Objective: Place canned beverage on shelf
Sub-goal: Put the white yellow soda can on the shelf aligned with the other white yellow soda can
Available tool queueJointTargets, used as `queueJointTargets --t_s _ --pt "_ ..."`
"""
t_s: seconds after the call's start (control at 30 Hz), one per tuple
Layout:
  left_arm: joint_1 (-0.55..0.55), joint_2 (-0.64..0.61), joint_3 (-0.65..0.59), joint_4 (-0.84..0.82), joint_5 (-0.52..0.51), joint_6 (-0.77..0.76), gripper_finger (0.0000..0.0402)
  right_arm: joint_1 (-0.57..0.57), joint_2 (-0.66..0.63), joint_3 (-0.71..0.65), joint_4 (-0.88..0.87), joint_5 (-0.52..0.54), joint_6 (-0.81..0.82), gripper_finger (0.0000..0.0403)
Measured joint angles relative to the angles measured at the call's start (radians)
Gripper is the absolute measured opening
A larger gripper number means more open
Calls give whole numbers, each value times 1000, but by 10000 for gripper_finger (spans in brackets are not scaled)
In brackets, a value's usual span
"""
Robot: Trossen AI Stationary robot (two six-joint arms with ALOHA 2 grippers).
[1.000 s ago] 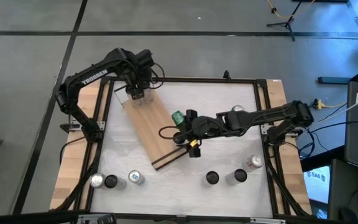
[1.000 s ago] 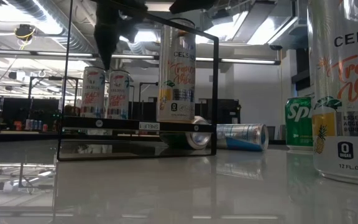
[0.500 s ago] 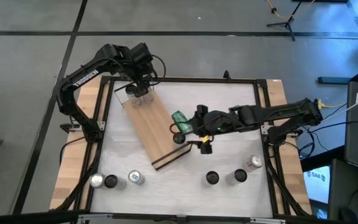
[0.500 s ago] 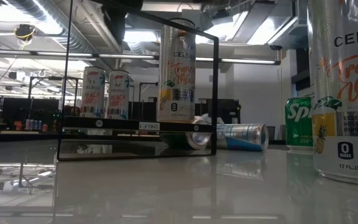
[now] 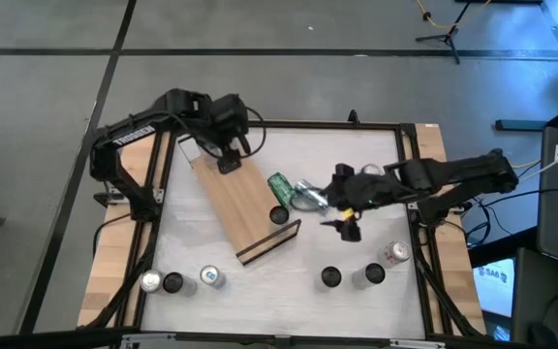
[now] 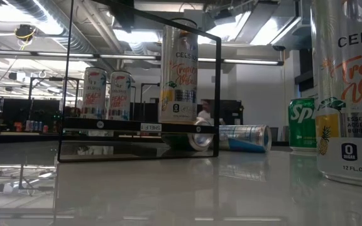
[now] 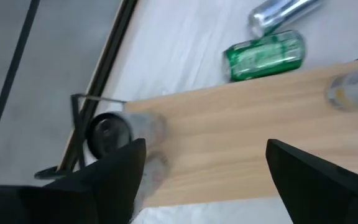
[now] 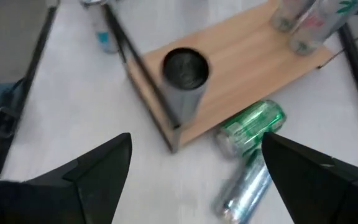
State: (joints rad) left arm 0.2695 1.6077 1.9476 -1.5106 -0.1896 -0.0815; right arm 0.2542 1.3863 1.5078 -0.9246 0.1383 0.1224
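Observation:
The shelf [image 5: 243, 206], a light-wood board with dark edges, lies slantwise on the table. A tall can [image 5: 279, 214] stands upright on its near end [image 8: 185, 70]. Two cans [image 8: 303, 18] stand at its far end. My left gripper [image 5: 229, 161] hangs open above that far end, touching nothing [image 7: 207, 171]. My right gripper [image 5: 347, 226] is open in the air to the right of the shelf [image 8: 197, 177]. Beside the shelf's right edge a green can [image 5: 281, 184] and a silver can [image 5: 308, 197] lie on their sides.
Several more cans stand along the table's near edge, three at the left [image 5: 172, 282] and three at the right [image 5: 374, 275]. One of them [image 6: 351, 88] fills the right of the low view. A dark frame [image 5: 410, 174] rims the table.
My right gripper has drawn back from the tall can toward the table's right edge, rising, and stays open. My left gripper has risen from the two far-end cans and swung a little toward the right, still open. The cans stand as before.

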Motion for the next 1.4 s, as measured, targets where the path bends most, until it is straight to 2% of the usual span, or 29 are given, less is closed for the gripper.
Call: queueJointTargets --t_s 0.23,0.4,0.53,0.83,1.0,1.4 --pt "-105 0 -1 99 -2 -23 322 98 -2 0 -99 -8 121 353" --pt "-165 0 -1 161 -3 -25 322 159 -2 0 -113 -85 214 353" --pt "-207 0 -1 195 -11 -25 322 209 -2 0 -109 -132 226 353" --pt "-274 0 -1 228 -37 -50 322 320 46 0 -36 -121 267 353" --pt "-298 0 -1 234 -37 -51 322 359 107 0 -38 -67 267 353" --pt "-344 0 -1 234 -37 -51 322 355 246 0 -43 -56 274 353"
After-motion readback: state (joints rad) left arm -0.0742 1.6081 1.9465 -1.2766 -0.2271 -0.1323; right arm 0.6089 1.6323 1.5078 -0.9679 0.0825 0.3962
